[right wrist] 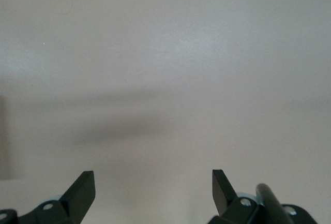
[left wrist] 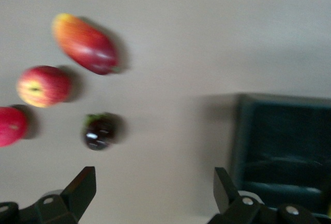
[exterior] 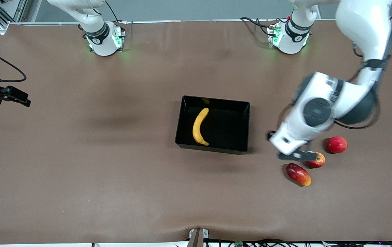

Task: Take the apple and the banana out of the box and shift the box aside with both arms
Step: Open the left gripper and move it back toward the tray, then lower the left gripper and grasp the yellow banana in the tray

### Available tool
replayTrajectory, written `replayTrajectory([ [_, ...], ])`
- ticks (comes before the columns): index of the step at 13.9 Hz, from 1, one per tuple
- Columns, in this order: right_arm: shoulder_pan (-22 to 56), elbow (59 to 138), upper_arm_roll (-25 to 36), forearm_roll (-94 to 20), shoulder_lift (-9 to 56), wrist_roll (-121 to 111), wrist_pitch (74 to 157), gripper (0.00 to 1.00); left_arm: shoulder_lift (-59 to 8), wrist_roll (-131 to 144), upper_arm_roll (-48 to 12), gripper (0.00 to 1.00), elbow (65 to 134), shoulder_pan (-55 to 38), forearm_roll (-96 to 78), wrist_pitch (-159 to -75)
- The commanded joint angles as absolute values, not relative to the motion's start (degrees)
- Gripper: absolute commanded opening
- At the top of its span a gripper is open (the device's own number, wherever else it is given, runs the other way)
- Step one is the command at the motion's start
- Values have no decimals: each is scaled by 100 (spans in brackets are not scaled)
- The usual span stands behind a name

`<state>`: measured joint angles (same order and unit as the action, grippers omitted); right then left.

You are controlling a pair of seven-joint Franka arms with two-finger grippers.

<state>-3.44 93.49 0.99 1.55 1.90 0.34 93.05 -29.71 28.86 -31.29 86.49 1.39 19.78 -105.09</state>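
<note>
Box (exterior: 244, 127) — black, open-topped — holds banana (exterior: 200, 126). Apple (exterior: 317, 160) lies beside it toward the left arm's end, under spread left gripper (left wrist: 154, 190). Right gripper (right wrist: 153, 189) waits, spread, over bare table (exterior: 79, 171).

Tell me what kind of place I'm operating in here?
Most likely a robotics lab bench, not a kitchen: two arm bases bolted along one edge of a brown mat-covered table, loose cables at its edges, and staged props, a banana in a black bin with red fruits beside it.
</note>
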Motion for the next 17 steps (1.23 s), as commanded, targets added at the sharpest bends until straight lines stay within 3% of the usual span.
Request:
replayTrajectory([
  [1,-457,9229,18,176,237,-18,9246,100,-3181,3268,-3287,100,8684,-375,1995,-10730],
  [9,-448,9229,18,167,237,-18,9246,100,-4306,4183,-3191,100,8666,-1783,2004,-12759],
  [12,-448,9229,18,167,237,-18,9246,100,-4684,4289,-3147,100,8675,-1933,2030,-13173],
  [17,-457,9220,18,167,237,-18,9264,100,-4965,4333,-2524,100,8675,-2451,2153,-13525],
])
